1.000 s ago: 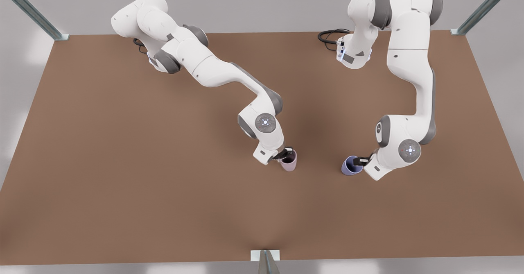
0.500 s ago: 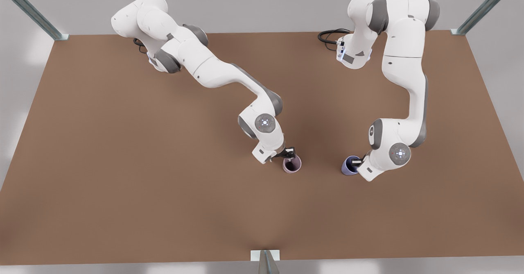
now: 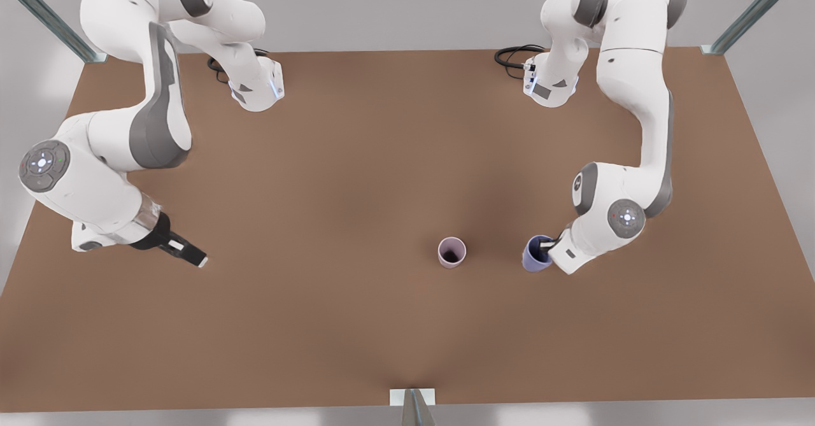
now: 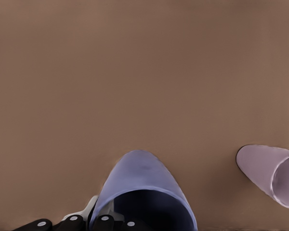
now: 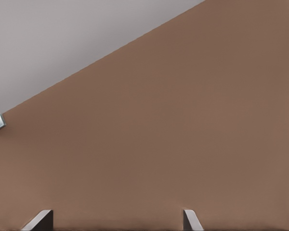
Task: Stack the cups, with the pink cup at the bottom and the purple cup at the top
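The left gripper is clamped on the purple cup's rim. The pink cup stands upright on the table at its three o'clock, nearby. The right gripper waits far off, fingers apart.

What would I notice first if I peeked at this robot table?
Two small cups stand out mid-table: the pink cup stands alone, and the left gripper pinches the purple cup beside it. The right gripper, open and empty, waits far off at the front view's left.

Table matt brown, smooth. Pink cup, purple cup smooth matt. Arm shells glossy white.
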You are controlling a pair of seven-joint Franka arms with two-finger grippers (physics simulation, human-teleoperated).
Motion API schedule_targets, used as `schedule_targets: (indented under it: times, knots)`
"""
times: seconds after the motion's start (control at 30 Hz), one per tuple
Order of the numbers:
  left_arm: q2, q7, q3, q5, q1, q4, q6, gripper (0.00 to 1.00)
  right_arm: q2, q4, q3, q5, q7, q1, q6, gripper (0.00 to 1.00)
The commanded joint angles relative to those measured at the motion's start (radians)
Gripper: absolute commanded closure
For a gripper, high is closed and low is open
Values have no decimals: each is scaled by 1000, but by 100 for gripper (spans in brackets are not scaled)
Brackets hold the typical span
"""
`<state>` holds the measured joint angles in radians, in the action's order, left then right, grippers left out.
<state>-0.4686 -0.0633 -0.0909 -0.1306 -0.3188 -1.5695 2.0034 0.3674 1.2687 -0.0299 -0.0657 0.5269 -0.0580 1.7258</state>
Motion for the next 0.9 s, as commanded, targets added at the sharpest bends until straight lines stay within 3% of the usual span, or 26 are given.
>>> schedule_targets:
  times: [0.0, 0.03, 0.2, 0.57, 0.87]
  knots:
    - [-11, -375, 36, 6, -32, 115, -319, 79, -1, -2, -1, -14, -673, 1, -137, 0]
    - [-68, -455, 36, 5, -85, 212, -379, 79, 4, -6, -5, -17, -673, -2, -132, 0]
    - [-134, -598, 37, -7, -216, 335, -338, 79, 8, -5, -5, -20, -674, -2, -120, 0]
    - [-196, -638, 43, -35, -206, 333, -147, 79, 8, -2, -5, -19, -728, 3, -101, 0]
    - [-212, -638, 45, -32, -209, 322, -164, 79, 8, 0, -5, -19, -719, 6, -103, 0]
